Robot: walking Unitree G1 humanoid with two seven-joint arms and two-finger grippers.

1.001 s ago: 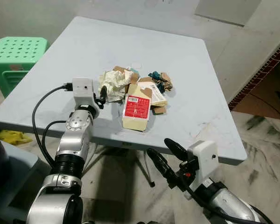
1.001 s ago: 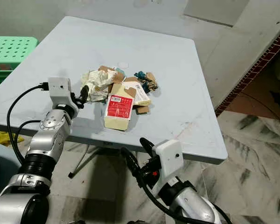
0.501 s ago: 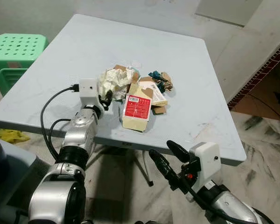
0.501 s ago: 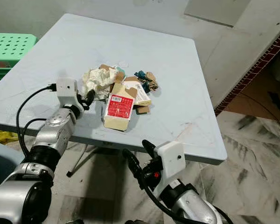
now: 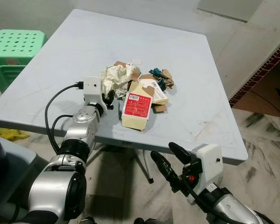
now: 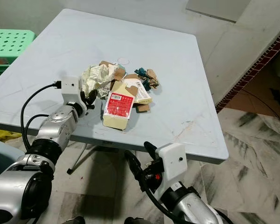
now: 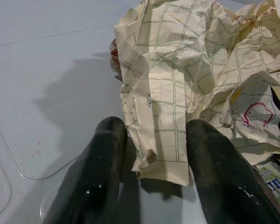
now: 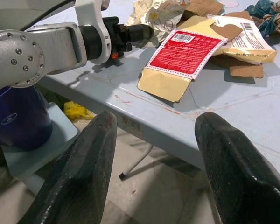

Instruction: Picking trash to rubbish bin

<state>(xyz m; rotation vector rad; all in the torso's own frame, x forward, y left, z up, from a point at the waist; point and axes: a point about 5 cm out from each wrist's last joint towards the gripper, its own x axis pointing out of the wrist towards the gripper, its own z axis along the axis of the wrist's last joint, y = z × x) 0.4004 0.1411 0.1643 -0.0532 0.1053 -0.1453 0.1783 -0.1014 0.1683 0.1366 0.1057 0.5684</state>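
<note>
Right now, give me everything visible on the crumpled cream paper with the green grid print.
The crumpled cream paper with green grid lines is thin, creased sheet bearing small star prints and a red scribble. It lies bunched on the pale grey table at the left end of the trash pile, against torn brown cardboard. A flap of it hangs between the open black fingers of the left gripper, which reaches in at table level; whether the pads touch it is unclear.

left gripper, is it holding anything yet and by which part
Nothing is held yet. The left gripper is open, its fingers either side of the lower edge of the crumpled paper on the table. The right gripper hangs open above table level near the front edge.
</note>
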